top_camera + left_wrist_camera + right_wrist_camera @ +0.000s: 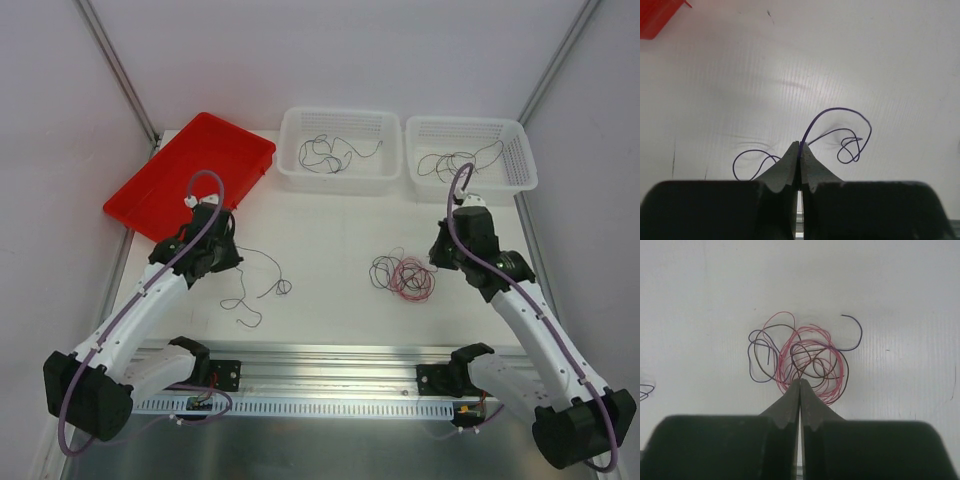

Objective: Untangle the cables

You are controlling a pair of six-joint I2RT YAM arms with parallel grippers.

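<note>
Two arms work over a white table [330,215], which fills most of the top view. At its 10 o'clock corner a red tray [185,175] lies tilted over the edge. Two white mesh baskets stand side by side along the far edge, the left basket [340,183] at 12 o'clock and the right basket [470,188] at 1 o'clock. Each holds a few loose cables [330,153] coiled on its floor. The left arm [140,310] reaches up from 7 o'clock and the right arm [535,320] from 5 o'clock, each with a thick lilac hose along it. The left gripper [799,145] is held well above the table at about 9 o'clock of centre. Its fingers are pressed together on a purple cable [840,111], which rises from between the tips, arcs toward 2 o'clock and curls into a small knot-like loop on the surface. A second loop trails off at 8 o'clock of the tips. In the top view this purple cable [262,290] lies by itself, spread toward 4 o'clock of the left gripper [225,255] and well apart from the rest. The right gripper [800,381] has its fingers closed flat against each other. Its tips are at the 6 o'clock edge of the tangled bundle [810,357], a knot of red-pink, dark purple and dark strands. Whether a strand is pinched between them cannot be told. In the top view the tangled bundle [403,275] rests on the table at 3 o'clock of centre, just at 9 o'clock of the right gripper [440,255].
</note>
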